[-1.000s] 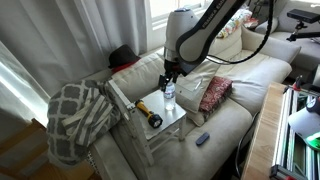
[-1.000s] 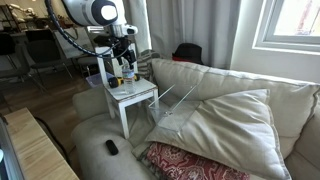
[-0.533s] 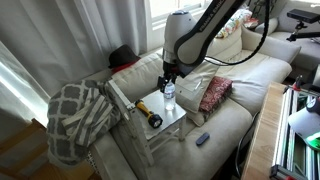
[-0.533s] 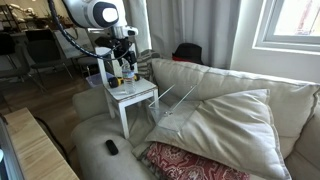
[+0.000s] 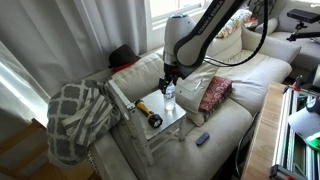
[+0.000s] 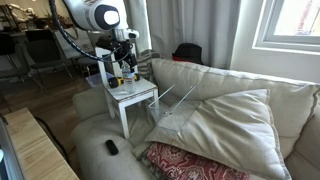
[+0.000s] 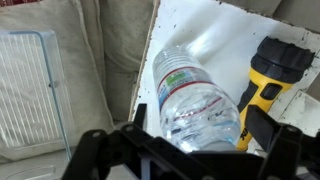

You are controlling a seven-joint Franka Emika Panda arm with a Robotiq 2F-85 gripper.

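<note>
Where an exterior view looks down along the sofa (image 5: 228, 120), the gripper (image 5: 168, 77) hangs directly above the water bottle (image 5: 169, 96), which stands upright on the small white chair (image 5: 181, 122) with a yellow flashlight (image 5: 150, 113) lying near it. Seen from the room in an exterior view, the chair (image 6: 142, 95) sits on the seat cushions. Through the wrist view, the 2 fingers (image 7: 93, 148) stand spread wide either side of the bottle's top, pinching nothing; its long axis points straight up at them

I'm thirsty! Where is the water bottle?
In the wrist view, the water bottle sits on the white chair, under the pincer, beside the yellow flashlight.
</note>
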